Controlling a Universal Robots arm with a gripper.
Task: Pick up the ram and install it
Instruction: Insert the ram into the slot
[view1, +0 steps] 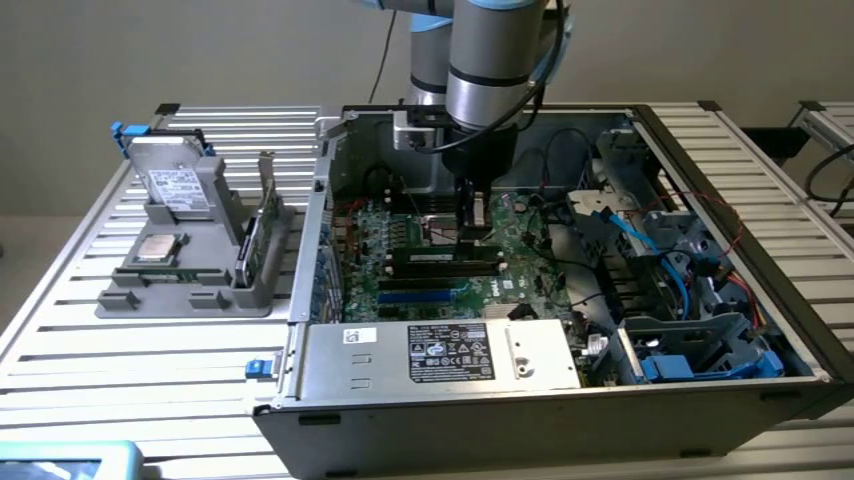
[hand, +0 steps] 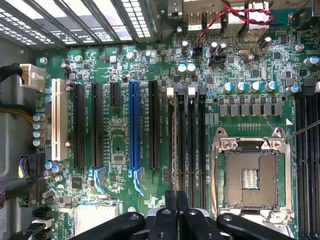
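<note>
Exterior view: gripper (view1: 470, 238) low inside open computer case (view1: 534, 425), fingers clamped on ram (view1: 447, 258), stick on edge at motherboard (view1: 363, 292). Wrist view: closed fingers (hand: 167, 222) over black memory slots (hand: 192, 140), beside processor socket (hand: 250, 172).

Arm: my grey and blue metal arm (view1: 487, 60) is cut off by the exterior view's upper edge.
Gripper: my black gripper (hand: 177, 197) is cut by the picture's edge and covers part of the square silver processor socket (hand: 250, 175).
Ram: the slim dark ram stick with a pale label (view1: 449, 258) lies under my fingertips; contact and seating are too small to tell.
Label: the print on the power supply's white and black label (view1: 447, 355) is too small to read.
Corner: a teal-topped object (view1: 67, 462) is cut off; I cannot tell what it is.
</note>
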